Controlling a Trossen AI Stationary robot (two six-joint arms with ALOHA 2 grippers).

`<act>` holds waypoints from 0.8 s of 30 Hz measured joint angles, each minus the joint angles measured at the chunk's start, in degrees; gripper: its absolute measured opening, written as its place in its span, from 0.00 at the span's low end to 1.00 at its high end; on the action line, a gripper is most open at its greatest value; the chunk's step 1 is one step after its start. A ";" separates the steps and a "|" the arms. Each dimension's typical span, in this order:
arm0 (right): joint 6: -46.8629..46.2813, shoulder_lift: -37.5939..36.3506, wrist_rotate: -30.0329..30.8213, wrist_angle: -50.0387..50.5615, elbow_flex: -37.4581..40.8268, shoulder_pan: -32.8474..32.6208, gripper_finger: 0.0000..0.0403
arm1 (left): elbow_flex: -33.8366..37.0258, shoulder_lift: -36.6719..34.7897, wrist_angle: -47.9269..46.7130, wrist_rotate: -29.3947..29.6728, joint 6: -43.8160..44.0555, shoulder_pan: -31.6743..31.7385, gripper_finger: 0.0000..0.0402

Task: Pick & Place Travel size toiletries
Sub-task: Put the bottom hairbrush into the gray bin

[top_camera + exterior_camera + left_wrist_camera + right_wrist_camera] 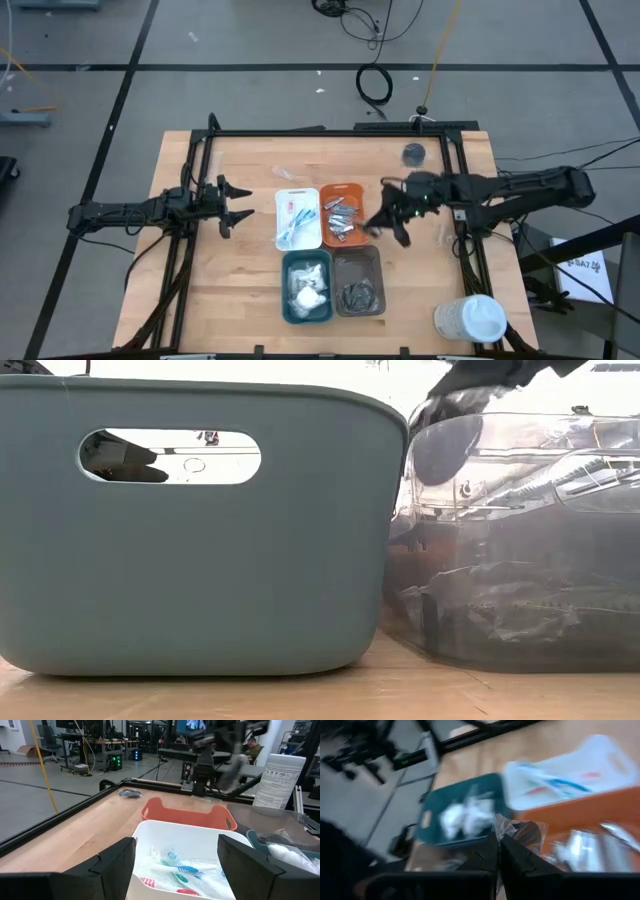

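One clear-wrapped piece (pixel 520 831) pinched in closed right gripper (pixel 498 851), right of orange tray (pixel 340 190); axis unclear | left gripper (pixel 238 203) wide open, empty, left of white tray (pixel 297 192)

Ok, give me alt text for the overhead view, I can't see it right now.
The right gripper, shut, sits at the orange tray's right edge; the left gripper waits open left of the white tray. A teal tray and grey tray lie below; a white canister lies bottom right.

Overhead, table-level, two wrist cameras; trays (pixel 330 257) shared.
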State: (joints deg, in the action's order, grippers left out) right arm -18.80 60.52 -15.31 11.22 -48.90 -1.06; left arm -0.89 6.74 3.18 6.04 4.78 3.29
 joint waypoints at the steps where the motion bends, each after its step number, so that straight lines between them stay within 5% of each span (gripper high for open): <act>1: -0.06 0.58 0.00 -1.08 0.00 -1.72 0.00 | -0.02 0.00 0.00 0.00 0.00 0.02 0.68; 12: 3.03 10.11 -0.20 -6.95 0.00 -16.10 0.00 | 0.00 0.00 0.00 0.00 -0.02 0.00 0.68; 24: 6.15 13.41 -1.45 -10.18 0.02 -17.01 0.06 | -0.01 0.00 0.01 0.00 0.00 0.02 0.68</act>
State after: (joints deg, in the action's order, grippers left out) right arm -12.65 73.93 -16.75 1.04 -48.88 -18.06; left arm -0.90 6.74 3.19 6.04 4.77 3.31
